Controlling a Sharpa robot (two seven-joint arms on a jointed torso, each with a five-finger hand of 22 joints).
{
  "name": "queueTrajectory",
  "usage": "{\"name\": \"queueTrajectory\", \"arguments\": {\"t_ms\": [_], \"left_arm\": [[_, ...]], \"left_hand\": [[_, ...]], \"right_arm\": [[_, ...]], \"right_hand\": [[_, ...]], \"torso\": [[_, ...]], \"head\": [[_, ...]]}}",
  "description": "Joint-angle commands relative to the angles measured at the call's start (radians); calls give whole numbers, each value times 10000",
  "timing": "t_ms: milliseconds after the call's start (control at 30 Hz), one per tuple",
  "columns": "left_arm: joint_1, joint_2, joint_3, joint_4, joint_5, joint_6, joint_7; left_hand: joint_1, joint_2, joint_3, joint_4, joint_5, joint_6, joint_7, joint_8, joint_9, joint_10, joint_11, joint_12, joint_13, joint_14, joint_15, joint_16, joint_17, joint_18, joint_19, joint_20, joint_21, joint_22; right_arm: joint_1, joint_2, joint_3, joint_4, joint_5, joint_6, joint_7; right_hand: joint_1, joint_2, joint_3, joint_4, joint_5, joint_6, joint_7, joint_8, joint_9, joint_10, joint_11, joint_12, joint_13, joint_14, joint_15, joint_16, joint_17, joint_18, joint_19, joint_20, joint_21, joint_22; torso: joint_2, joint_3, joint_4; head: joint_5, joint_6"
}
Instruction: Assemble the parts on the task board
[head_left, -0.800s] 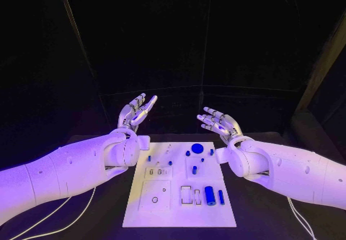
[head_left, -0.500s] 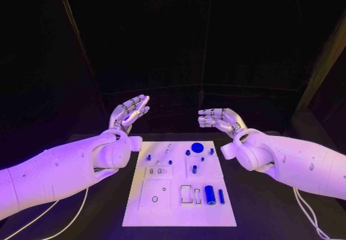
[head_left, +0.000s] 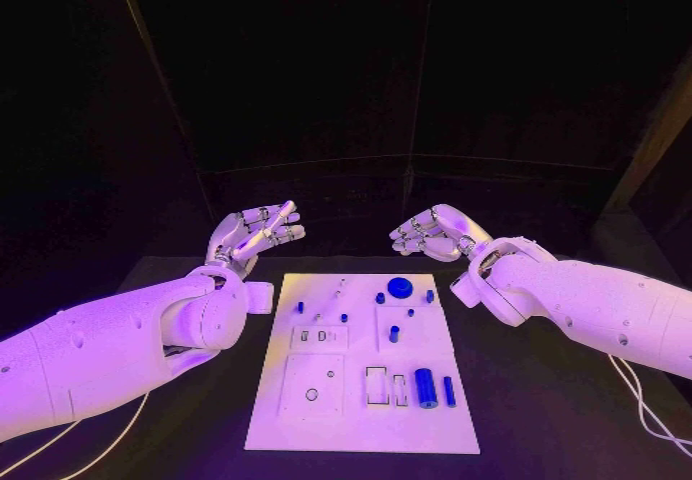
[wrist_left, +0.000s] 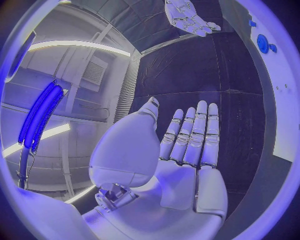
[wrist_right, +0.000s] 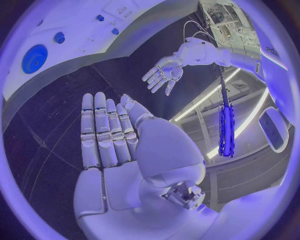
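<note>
- Left hand (head_left: 254, 236): raised beyond the far edge of the task board (head_left: 283, 415), holding nothing. In the left wrist view the fingers (wrist_left: 190, 135) are extended and lie side by side, the thumb standing apart; in the head view they appear loosely bent. No part is between them.
- Right hand (head_left: 437, 232): likewise raised beyond the board's far edge, opposite the left hand and apart from it. In the right wrist view its fingers (wrist_right: 103, 127) are straight and close together, the palm bare. Nothing is held.
- Neither set of fingers touches the board or any part; both are well clear of the work.
- Nearest the fingers on the board: the round blue gear (head_left: 400, 287), with small blue pegs (head_left: 379, 297) just beside it and more small pieces across the far half.
- Farther from the fingers, near edge of the board: the large blue cylinder (head_left: 426, 386) lying flat, a slimmer blue pin (head_left: 449, 390) beside it, and rectangular recesses (head_left: 375, 384) next to them.
- Judgement: assembly appears at or near its start; the cylinder and pin lie loose, and most of the work remains.
- Unclear: whether the small pegs and the gear are seated or merely resting; the pieces are too small to tell. The wrist views cut the board off at the rim.
</note>
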Motion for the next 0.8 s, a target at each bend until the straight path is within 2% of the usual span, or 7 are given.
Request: {"name": "queueTrajectory", "arguments": {"t_ms": [33,133,233,367,400,533,800], "left_arm": [[19,-185,10,320,-331,392,-14],[19,-455,9,675,-345,425,-55],[19,-674,9,963,-352,437,-62],[19,-866,9,1312,-357,470,-106],[19,-893,9,1388,-357,481,-111],[18,-941,9,1608,-359,522,-119],[17,-897,9,1681,-360,584,-143]], "left_hand": [[415,92,-20,-337,-28,679,250,-32,-4,796,-52,-3,16,1016,-197,74,89,147,1073,-170,205,-16],[452,104,-9,-385,-29,698,242,-43,-1,812,-58,-15,18,1064,-207,42,102,147,1166,-185,199,-32],[482,109,1,-421,-29,714,227,-46,1,824,-67,-21,19,1081,-213,18,108,145,1210,-193,191,-44],[484,127,4,-439,-32,732,217,-51,2,838,-75,-28,19,1097,-219,-14,114,144,1259,-202,177,-59],[445,140,-10,-422,-35,735,224,-60,1,838,-73,-39,18,1122,-224,-29,121,143,1299,-207,172,-68],[416,147,-24,-412,-36,734,226,-70,0,835,-72,-50,17,1150,-228,-39,130,143,1337,-214,167,-76],[411,147,-27,-412,-37,734,224,-73,0,834,-73,-53,17,1154,-229,-42,131,143,1346,-215,166,-78]], "right_arm": [[113,48,7,8,-2069,333,-712],[190,74,10,89,-3012,522,-1374],[263,119,13,150,-4096,784,-2238],[329,229,17,151,-5210,1210,-3179],[336,258,18,146,-5427,1287,-3305],[354,376,21,141,-6231,1543,-3612],[364,619,26,60,-7252,1807,-3817]], "right_hand": [[-82,-319,291,-90,155,767,-285,-51,30,1152,-355,-122,67,1228,-409,238,232,81,492,-409,1198,678],[-33,-447,319,-99,218,825,-325,-116,17,1367,-430,-165,85,1652,-543,447,398,94,610,-528,1684,974],[39,-588,399,-79,207,866,-330,-222,8,1423,-453,-323,71,1945,-624,617,607,60,566,-657,2311,1383],[-168,-725,364,12,-290,880,-345,-316,4,1328,-478,-426,46,2420,-708,1073,956,76,644,-730,2908,1752],[-195,-746,376,11,-557,862,-346,-347,3,1267,-476,-418,42,2394,-709,1170,1057,74,579,-726,2998,1815],[-291,-846,352,35,-844,778,-316,-388,-1,1092,-446,-404,39,2536,-724,1611,1403,95,615,-725,3315,2001],[-326,-1026,399,-4,-652,396,-392,-398,-6,690,-451,-394,24,3007,-817,2960,2330,115,973,-855,4216,2498]], "torso": [[268,-20,50],[412,-39,72],[527,-48,107],[678,-68,164],[719,-70,169],[840,-72,190],[972,-71,230]], "head": [[21,16],[-23,90],[-54,93],[-87,69],[-93,72],[-143,74],[-154,142]]}}
